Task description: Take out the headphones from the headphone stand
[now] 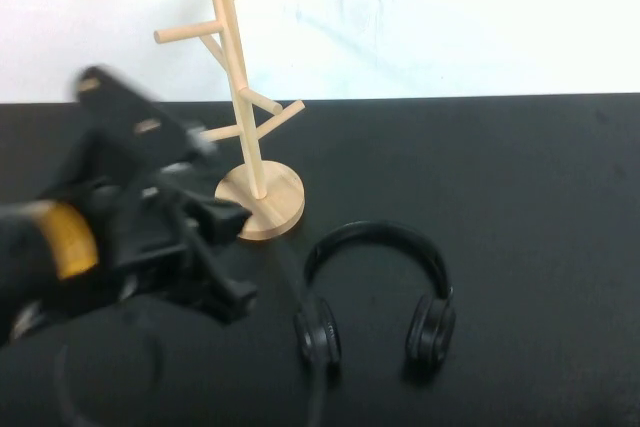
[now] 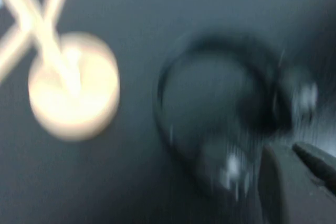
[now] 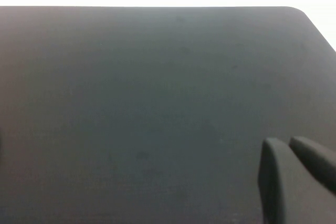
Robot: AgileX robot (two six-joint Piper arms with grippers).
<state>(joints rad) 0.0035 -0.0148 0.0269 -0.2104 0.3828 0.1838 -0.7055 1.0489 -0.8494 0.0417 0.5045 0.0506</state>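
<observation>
The headphones [image 1: 375, 292] lie flat on the black table [image 1: 540, 197], just beside the wooden stand [image 1: 245, 107], so the task looks done. The left gripper [image 1: 215, 257] hangs nearby, empty, jaws apart. The right gripper [image 3: 296, 179] is over bare table; I cannot tell its jaws.

1 headphones [image 1: 375, 292], 1 headphone stand [image 1: 245, 117], 2 ear cups, 1 table [image 1: 540, 177]

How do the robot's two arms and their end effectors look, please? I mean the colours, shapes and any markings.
The left arm is black and blocky, with a yellow band near its wrist. The left end effector, beside the headphone stand, is black too. The right end effector, seen only in its wrist view over the black table, is dark grey with rounded edges. No markings are readable.
</observation>
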